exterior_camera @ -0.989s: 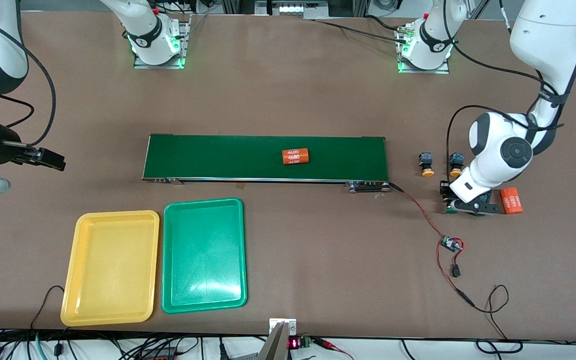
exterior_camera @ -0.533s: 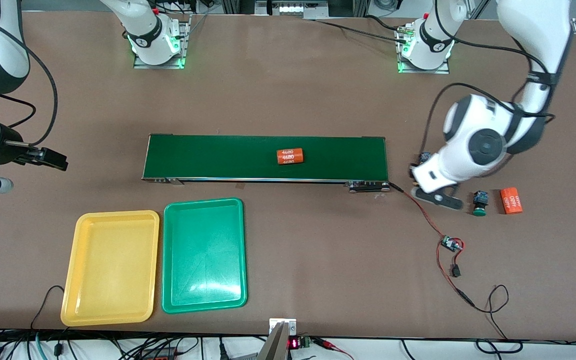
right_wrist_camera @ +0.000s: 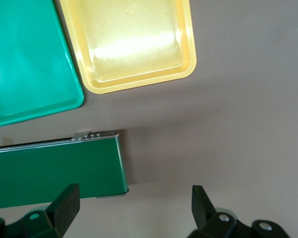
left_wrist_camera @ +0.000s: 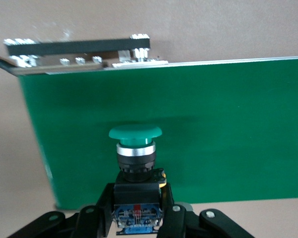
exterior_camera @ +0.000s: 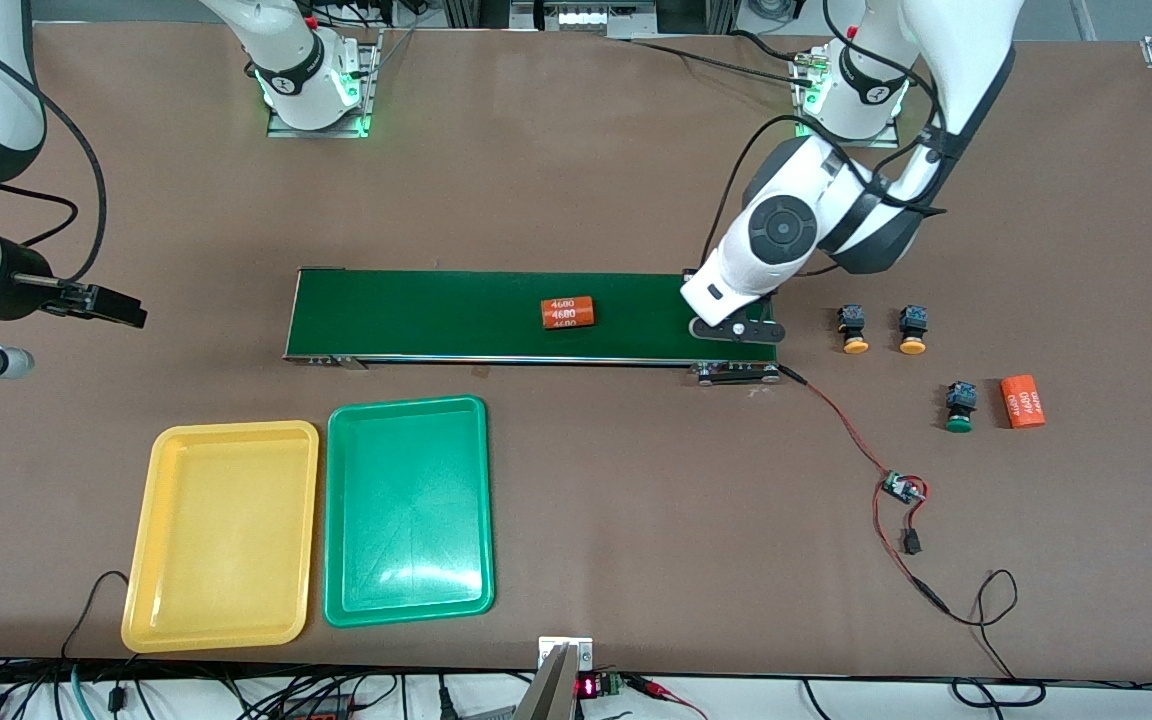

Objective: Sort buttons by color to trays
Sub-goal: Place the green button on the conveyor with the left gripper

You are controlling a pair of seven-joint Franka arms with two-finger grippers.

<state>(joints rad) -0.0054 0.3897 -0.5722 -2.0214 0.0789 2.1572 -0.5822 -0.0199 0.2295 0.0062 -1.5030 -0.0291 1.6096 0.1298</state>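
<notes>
Front view: left tool [exterior_camera: 733, 330] hides its load; left wrist view shows it pinching a green button [left_wrist_camera: 135, 163] over the belt [exterior_camera: 436, 315]. Right tool [right_wrist_camera: 131, 206] spread, waiting. Three buttons on counter [exterior_camera: 636, 480]: two yellow [exterior_camera: 854, 330] [exterior_camera: 913, 330], one green [exterior_camera: 959, 406] at their 5 o'clock. Two trays [exterior_camera: 224, 535] [exterior_camera: 407, 510].

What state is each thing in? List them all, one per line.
Left gripper: shut on a green button, over the belt.
Right gripper: open, empty, waiting.
Two yellow buttons: on the table, untouched.
Other green button: on the table.
Yellow tray: empty.
Green tray: empty.
Orange cylinder: lying on the belt.
Second orange cylinder: lying beside the other green button.
</notes>
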